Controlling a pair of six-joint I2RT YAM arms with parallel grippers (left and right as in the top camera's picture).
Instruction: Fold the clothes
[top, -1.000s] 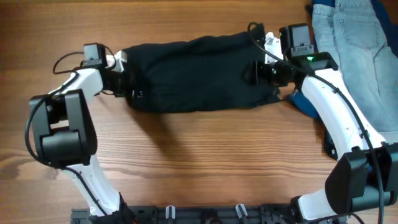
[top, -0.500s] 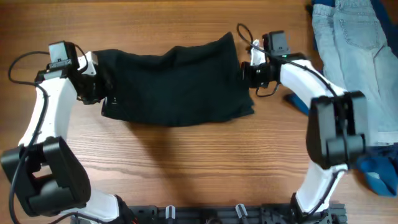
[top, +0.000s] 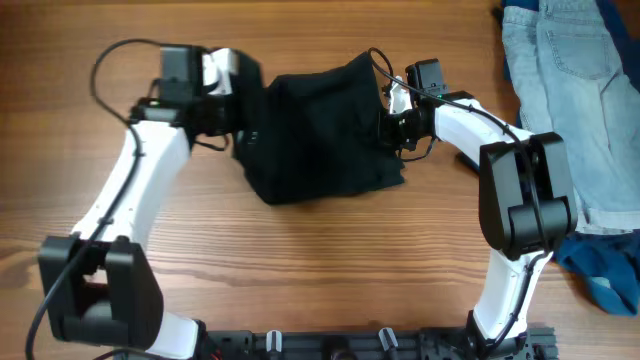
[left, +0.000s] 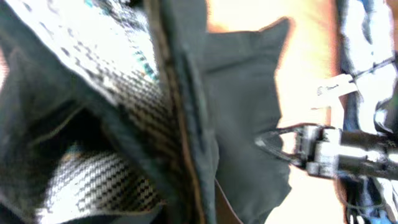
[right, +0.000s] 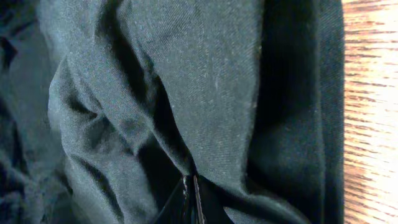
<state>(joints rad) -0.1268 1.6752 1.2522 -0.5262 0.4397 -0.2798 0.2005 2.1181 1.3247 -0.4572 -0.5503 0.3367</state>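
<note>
A black garment (top: 325, 135) lies bunched in the middle of the table, its left part lifted and doubled over toward the right. My left gripper (top: 245, 118) is shut on that lifted left edge. In the left wrist view the black cloth (left: 242, 112) and its checked lining (left: 93, 56) cover the fingers. At the garment's right edge my right gripper (top: 388, 120) is shut. In the right wrist view its fingertips (right: 189, 196) meet on a fold of the black cloth (right: 205, 74).
Light blue jeans (top: 570, 80) lie at the back right corner. A darker blue garment (top: 600, 275) sits at the right edge, with a strip of blue cloth (top: 476, 162) just behind my right arm. Bare wood table (top: 300, 260) lies in front of the garment.
My left gripper has carried the garment's left edge up and a little to the right, so the cloth is now much narrower. My right gripper has closed on the right edge and shifted slightly left.
</note>
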